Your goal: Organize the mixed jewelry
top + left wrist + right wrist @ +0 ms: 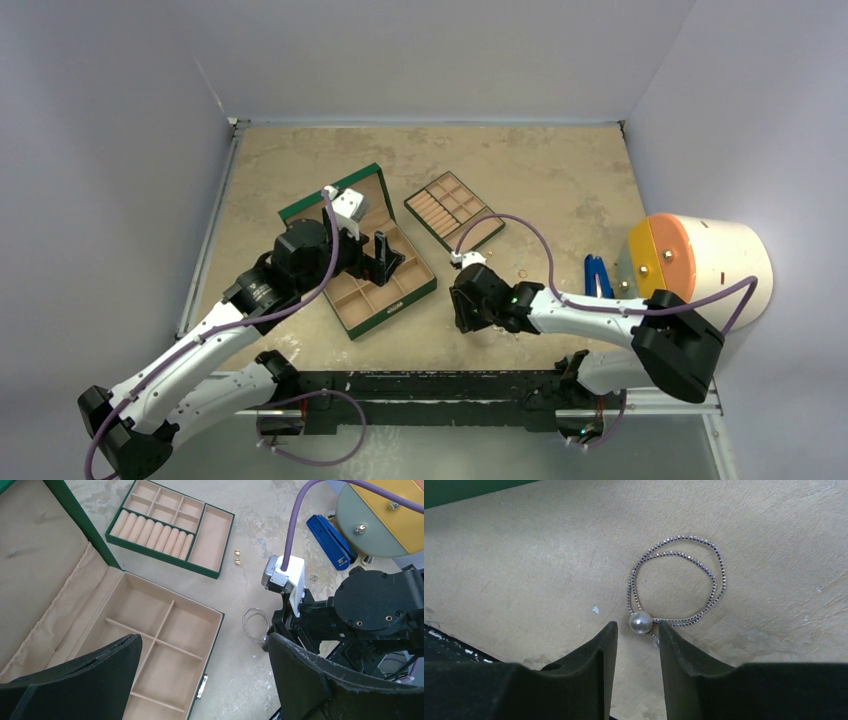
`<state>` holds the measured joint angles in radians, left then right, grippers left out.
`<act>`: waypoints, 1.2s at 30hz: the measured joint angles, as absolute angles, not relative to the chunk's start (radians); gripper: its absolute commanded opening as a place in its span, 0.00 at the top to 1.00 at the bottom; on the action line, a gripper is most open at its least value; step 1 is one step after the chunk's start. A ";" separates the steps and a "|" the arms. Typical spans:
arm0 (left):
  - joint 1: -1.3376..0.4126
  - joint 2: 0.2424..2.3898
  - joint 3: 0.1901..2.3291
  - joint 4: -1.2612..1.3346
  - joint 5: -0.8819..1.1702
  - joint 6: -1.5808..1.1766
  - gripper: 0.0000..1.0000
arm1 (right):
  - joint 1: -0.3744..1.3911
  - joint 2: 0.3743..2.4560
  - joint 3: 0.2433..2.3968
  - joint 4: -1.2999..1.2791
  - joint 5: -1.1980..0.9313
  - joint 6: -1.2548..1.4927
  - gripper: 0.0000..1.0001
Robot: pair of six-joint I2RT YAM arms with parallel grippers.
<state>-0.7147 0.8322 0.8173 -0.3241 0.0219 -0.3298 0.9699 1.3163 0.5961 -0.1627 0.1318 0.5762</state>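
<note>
A thin silvery chain hoop [684,580] with a pearl bead [640,622] lies on the table. My right gripper [636,628] is low over it and open by a narrow gap, and the bead sits just ahead of the fingertips. The hoop also shows in the left wrist view [254,624], right of the green box [165,645]. Two gold studs [238,557] lie by the tray insert [212,530]. A tiny silver piece [313,578] lies farther right. My left gripper [200,680] is open and empty above the box's front compartments.
The green box [395,305] stands open with its lid [330,205] back. The tray insert [455,210] lies behind it. A blue clip-like tool [597,275] and an orange-and-white drum [700,260] stand at the right. A small gold ring [523,272] lies near the right arm.
</note>
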 measured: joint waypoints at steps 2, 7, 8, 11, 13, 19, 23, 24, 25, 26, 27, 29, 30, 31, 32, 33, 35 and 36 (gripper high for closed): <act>-0.715 0.832 0.817 -0.324 0.022 -0.330 0.02 | 0.978 1.316 0.596 -0.167 0.149 0.576 0.62; -0.715 0.833 0.821 -0.326 0.022 -0.330 0.02 | 1.002 1.322 0.610 -0.184 0.196 0.577 0.61; -0.715 0.833 0.822 -0.326 0.022 -0.330 0.02 | 1.008 1.323 0.616 -0.188 0.204 0.577 0.61; -0.715 0.833 0.823 -0.327 0.022 -0.330 0.02 | 1.023 1.323 0.631 -0.195 0.231 0.577 0.59; -0.715 0.834 0.823 -0.328 0.022 -0.330 0.02 | 1.029 1.323 0.641 -0.197 0.246 0.576 0.58; -0.715 0.834 0.823 -0.331 0.022 -0.330 0.01 | 1.034 1.333 0.656 -0.196 0.272 0.566 0.57; -0.715 0.834 0.823 -0.331 0.022 -0.330 0.01 | 1.034 1.355 0.658 -0.196 0.273 0.564 0.58; -0.715 0.834 0.823 -0.331 0.022 -0.330 0.01 | 1.034 1.359 0.658 -0.196 0.272 0.564 0.58; -0.715 0.834 0.823 -0.331 0.022 -0.330 0.01 | 1.035 1.362 0.658 -0.195 0.272 0.564 0.59; -0.715 0.834 0.823 -0.331 0.022 -0.330 0.01 | 1.036 1.365 0.658 -0.194 0.272 0.564 0.59; -0.715 0.834 0.823 -0.331 0.022 -0.330 0.01 | 1.036 1.368 0.658 -0.194 0.272 0.563 0.60; -0.715 0.834 0.823 -0.331 0.022 -0.330 0.01 | 1.038 1.370 0.658 -0.194 0.272 0.563 0.61; -0.715 0.834 0.823 -0.331 0.022 -0.330 0.01 | 1.039 1.370 0.658 -0.193 0.272 0.562 0.62; -0.715 0.834 0.823 -0.331 0.022 -0.330 0.01 | 1.041 1.370 0.658 -0.192 0.272 0.561 0.63; -0.715 0.834 0.823 -0.331 0.022 -0.330 0.01 | 1.042 1.370 0.658 -0.192 0.272 0.561 0.63; -0.715 0.834 0.823 -0.331 0.022 -0.330 0.01 | 1.043 1.370 0.658 -0.192 0.272 0.561 0.63; -0.715 0.834 0.823 -0.331 0.022 -0.330 0.01 | 1.047 1.370 0.658 -0.192 0.273 0.561 0.64; -0.715 0.834 0.823 -0.331 0.022 -0.330 0.01 | 1.048 1.370 0.658 -0.193 0.272 0.561 0.65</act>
